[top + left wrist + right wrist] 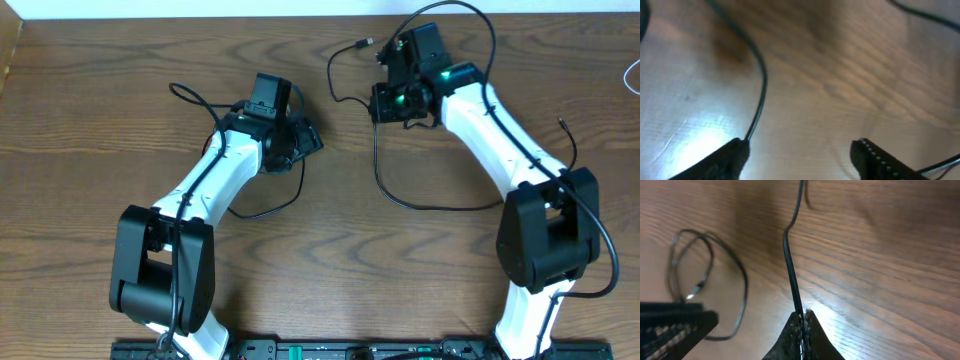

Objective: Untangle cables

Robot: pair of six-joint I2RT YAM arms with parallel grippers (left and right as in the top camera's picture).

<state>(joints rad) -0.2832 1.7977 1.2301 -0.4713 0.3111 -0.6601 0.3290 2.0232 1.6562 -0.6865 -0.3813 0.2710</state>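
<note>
Overhead view first: spotted the black cable (375, 150) lying on the wooden table (90, 120), over on the right side. Ran mostly top to bottom below the right gripper (380, 102), then swung out rightward in a wide curve toward that arm's base. Above the gripper, looped off left and ended in a small plug (362, 43) near the table's far side. Caught a sliver of white cable (624, 80) at the right edge too, well apart from both arms.

Right wrist cam: found the right gripper (801, 322) pinched fully closed on the black cable (790, 265), with the cord heading straight away from the fingertips, kinking, then leaving past the top. Also noticed a thin loop (745, 287) with a plug end flat on the wood to the left; couldn't tell if same cord.

Left wrist cam: found the left gripper (800, 152) wide open, holding nothing. Saw a thin black cord (762, 85) coming down from the top left and passing beneath the tip of one finger (727, 157).
</note>
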